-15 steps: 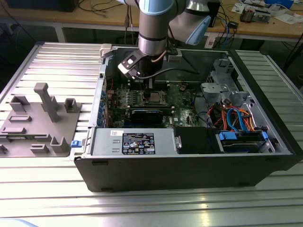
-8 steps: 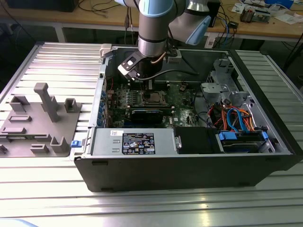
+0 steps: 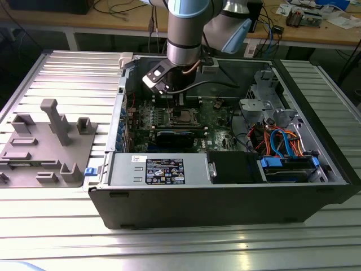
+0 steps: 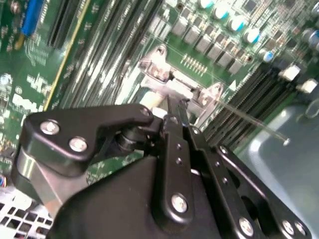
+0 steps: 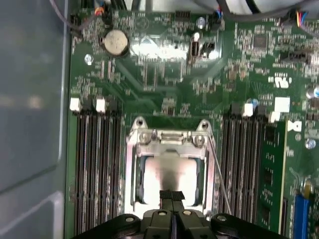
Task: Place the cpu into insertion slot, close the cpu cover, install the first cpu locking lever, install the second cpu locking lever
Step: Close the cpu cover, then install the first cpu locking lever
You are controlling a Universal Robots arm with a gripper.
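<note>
Directly above the cpu cover (image 5: 169, 141), arm (image 3: 183, 39) vertical, jaws tight together.

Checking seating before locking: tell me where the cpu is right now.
In the first wrist view the cpu lies in the socket, framed by the cpu cover, between the two memory-slot banks, close to the end effector.

The exterior view looks down from well back on the whole open computer case (image 3: 225, 203) and my arm (image 3: 183, 34). Both wrist views sit close over the socket (image 5: 169, 149) (image 4: 167, 82): the first straight down, the second slanting past my gripper (image 4: 172, 112).
</note>
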